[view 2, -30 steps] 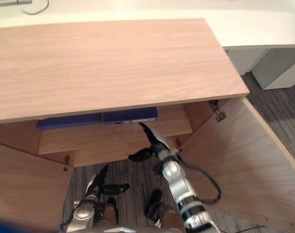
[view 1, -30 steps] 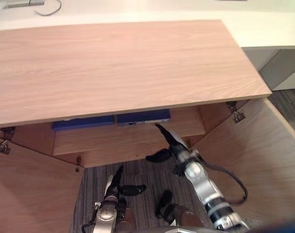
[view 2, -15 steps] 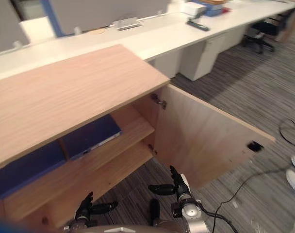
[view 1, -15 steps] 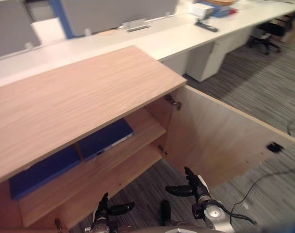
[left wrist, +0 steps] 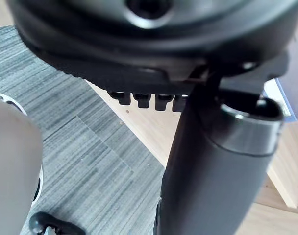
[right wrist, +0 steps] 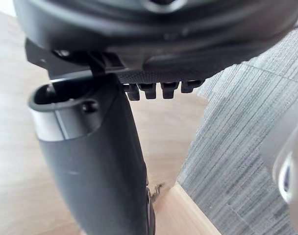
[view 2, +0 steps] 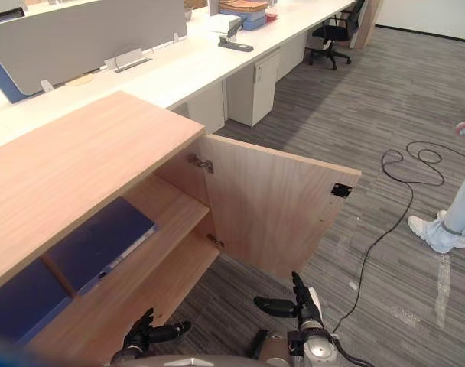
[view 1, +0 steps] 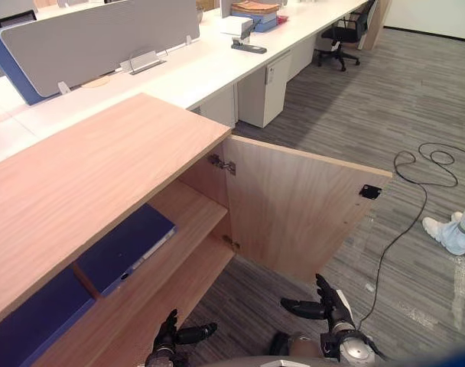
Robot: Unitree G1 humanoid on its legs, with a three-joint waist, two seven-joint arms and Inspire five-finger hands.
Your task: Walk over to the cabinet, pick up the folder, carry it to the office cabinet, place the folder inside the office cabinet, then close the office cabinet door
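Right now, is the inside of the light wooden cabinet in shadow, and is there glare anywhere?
Left eye view: the light wooden cabinet's top shades its shelf, but the right-hand dark blue folder is plainly visible. Right eye view: the long white desk is brightest, without harsh glare.

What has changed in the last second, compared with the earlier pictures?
The head camera has turned right. The right robot hand, which reached up to the shelf edge under the blue folder, has drawn back low, open and empty. The folder stays on the shelf, the cabinet door stays open, the left robot hand stays low and open.
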